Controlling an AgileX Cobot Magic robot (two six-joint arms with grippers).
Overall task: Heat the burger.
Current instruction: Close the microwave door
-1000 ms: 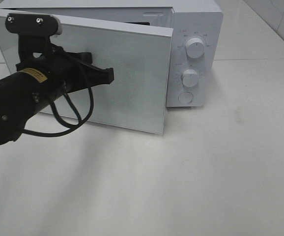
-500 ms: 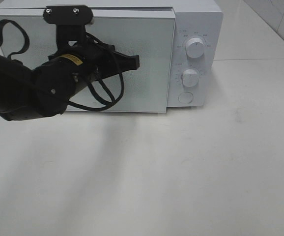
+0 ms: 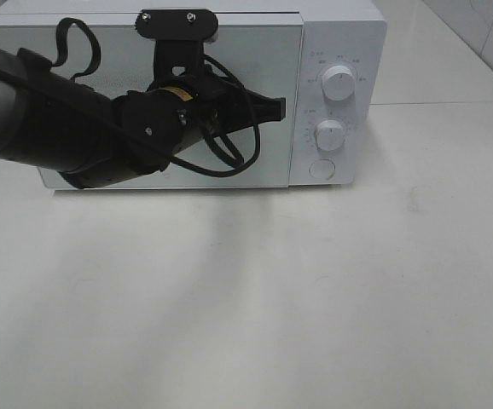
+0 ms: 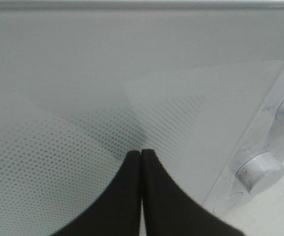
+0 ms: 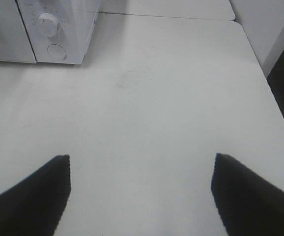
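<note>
Burger: not showing in any view, probably sitting inside microwave (image 3: pixel 340 51) behind door (image 3: pixel 268 162), looking flush shut. Left gripper (image 3: pixel 276 108): pressed together, pinching nothing, pointing at door glass near control-panel edge, either touching or just off it, cannot tell which. Right gripper (image 5: pixel 141 191): spread wide, empty, hovering over table (image 3: pixel 315 298), well apart from microwave. Risking: pushing too hard and sliding whole oven back; leaving latch half-caught, so heating not starting; slipping sideways onto lower dial (image 3: pixel 329 135); snagging looping cable (image 3: pixel 221 173).
</note>
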